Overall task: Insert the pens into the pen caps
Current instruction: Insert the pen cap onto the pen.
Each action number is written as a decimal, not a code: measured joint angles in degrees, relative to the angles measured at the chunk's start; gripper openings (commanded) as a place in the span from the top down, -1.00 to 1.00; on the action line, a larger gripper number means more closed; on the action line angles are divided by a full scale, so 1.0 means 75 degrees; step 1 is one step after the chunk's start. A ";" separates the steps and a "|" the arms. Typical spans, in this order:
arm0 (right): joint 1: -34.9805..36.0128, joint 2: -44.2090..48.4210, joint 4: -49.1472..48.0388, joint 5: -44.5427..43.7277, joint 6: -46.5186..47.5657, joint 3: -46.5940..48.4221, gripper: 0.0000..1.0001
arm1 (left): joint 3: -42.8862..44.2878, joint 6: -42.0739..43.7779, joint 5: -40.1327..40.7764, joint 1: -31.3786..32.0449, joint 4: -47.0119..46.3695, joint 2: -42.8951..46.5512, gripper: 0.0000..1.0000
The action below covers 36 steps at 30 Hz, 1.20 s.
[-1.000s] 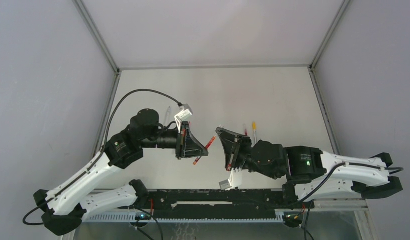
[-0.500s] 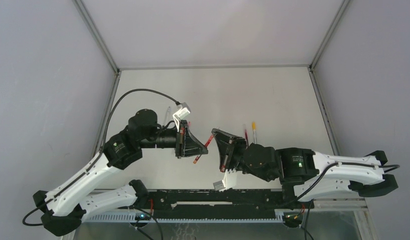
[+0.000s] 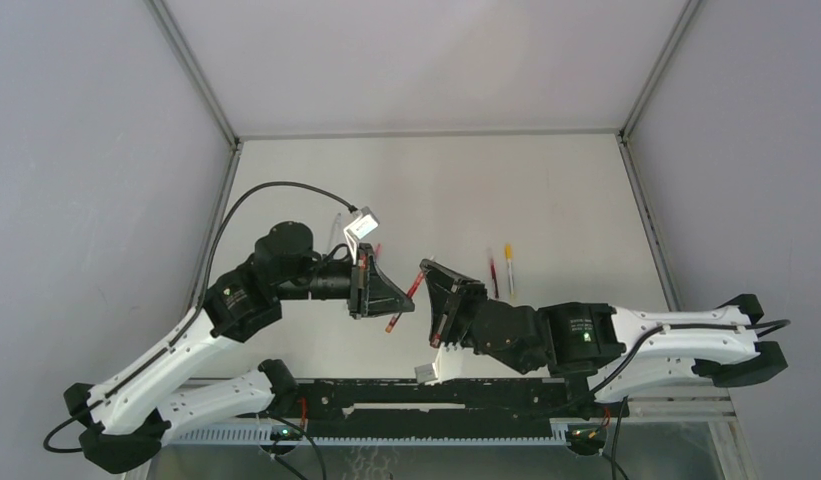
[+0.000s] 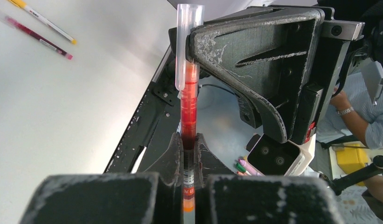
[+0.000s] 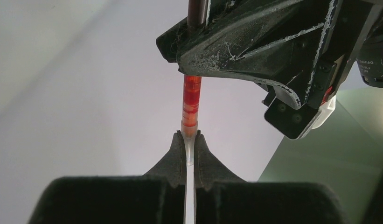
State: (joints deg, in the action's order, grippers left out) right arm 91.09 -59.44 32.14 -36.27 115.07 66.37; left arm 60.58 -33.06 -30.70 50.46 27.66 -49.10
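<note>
My left gripper (image 3: 404,306) is shut on a red pen (image 3: 407,297) and holds it above the table; in the left wrist view (image 4: 189,150) the pen (image 4: 189,109) points up from the closed fingers. My right gripper (image 3: 426,274) faces it and is shut on a clear pen cap (image 5: 190,151). The red pen's tip (image 5: 191,100) sits inside the mouth of the cap. In the left wrist view the cap (image 4: 185,46) covers the pen's upper end, next to the right gripper's fingers (image 4: 254,70).
A pink-red pen (image 3: 493,272) and a yellow-ended pen (image 3: 508,262) lie side by side on the table right of centre, and both show in the left wrist view (image 4: 38,36) (image 4: 42,21). A clear pen (image 3: 336,225) lies behind the left arm. The black rail (image 3: 416,395) runs along the near edge.
My right arm has moved left toward the left gripper, closing the gap. The cap has met the pen's tip. The left gripper has barely moved.
</note>
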 measured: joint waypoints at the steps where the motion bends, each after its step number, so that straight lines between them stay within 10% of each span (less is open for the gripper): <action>1: 0.0070 -0.0009 0.0000 -0.0061 -0.0029 0.0000 1.00 | -0.0006 -0.0006 -0.0012 0.0012 0.0006 0.0015 1.00; 36: 0.1609 -0.0627 -0.0624 -0.2020 -0.0836 -0.0417 1.00 | -0.0504 -0.0807 -0.1113 -0.0131 0.0006 0.0341 1.00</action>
State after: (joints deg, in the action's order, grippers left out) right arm 103.15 -64.14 27.46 -51.42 108.79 63.24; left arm 56.80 -39.11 -39.05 49.47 27.70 -46.54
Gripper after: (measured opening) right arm 0.025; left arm 0.040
